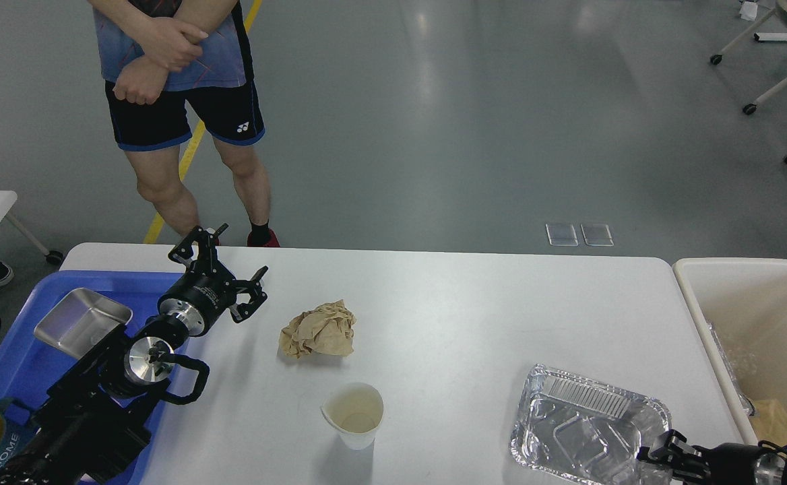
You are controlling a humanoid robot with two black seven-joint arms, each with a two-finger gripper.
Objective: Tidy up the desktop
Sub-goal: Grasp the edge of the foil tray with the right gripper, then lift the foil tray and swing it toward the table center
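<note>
Mostly smooth white desktop (pixel 474 303), crumpled brown paper (pixel 318 330)

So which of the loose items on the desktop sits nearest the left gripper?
The crumpled brown paper, just right of the left gripper. The paper cup lies farther off, nearer the front edge of the desktop.

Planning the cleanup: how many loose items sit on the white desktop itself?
2: a crumpled brown paper ball mid-table and a white paper cup near the front edge. Items in the tray and bin are not counted.
</note>
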